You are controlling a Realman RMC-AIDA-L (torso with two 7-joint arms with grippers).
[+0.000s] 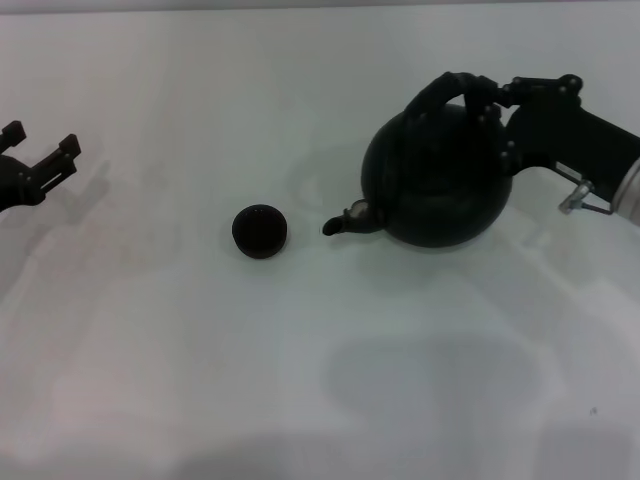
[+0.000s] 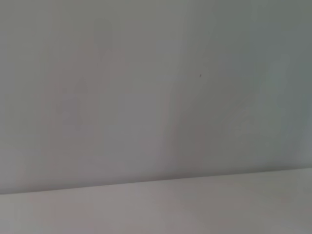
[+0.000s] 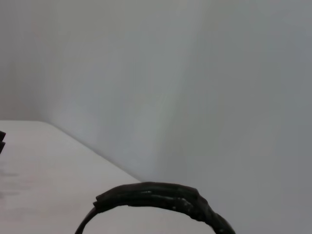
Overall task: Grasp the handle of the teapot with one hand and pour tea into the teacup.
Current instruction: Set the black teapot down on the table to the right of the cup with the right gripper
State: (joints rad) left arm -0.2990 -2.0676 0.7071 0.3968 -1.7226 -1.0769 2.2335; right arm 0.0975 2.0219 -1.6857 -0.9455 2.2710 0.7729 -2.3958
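Note:
The black round teapot (image 1: 440, 190) is at the right in the head view, its short spout (image 1: 342, 222) pointing left toward the teacup (image 1: 261, 231). The teacup is small, dark and round, and stands on the white table a short gap from the spout tip. My right gripper (image 1: 490, 98) comes in from the right and is shut on the right end of the arched handle (image 1: 440, 90). The right wrist view shows the ribbed handle (image 3: 156, 196) as a black arc. At the far left my left gripper (image 1: 42, 165) hangs open, well away from both.
The white table (image 1: 150, 350) runs to a pale wall at the back. A broad soft shadow (image 1: 430, 380) lies on the table in front of the teapot. The left wrist view shows only bare table (image 2: 146, 209) and wall.

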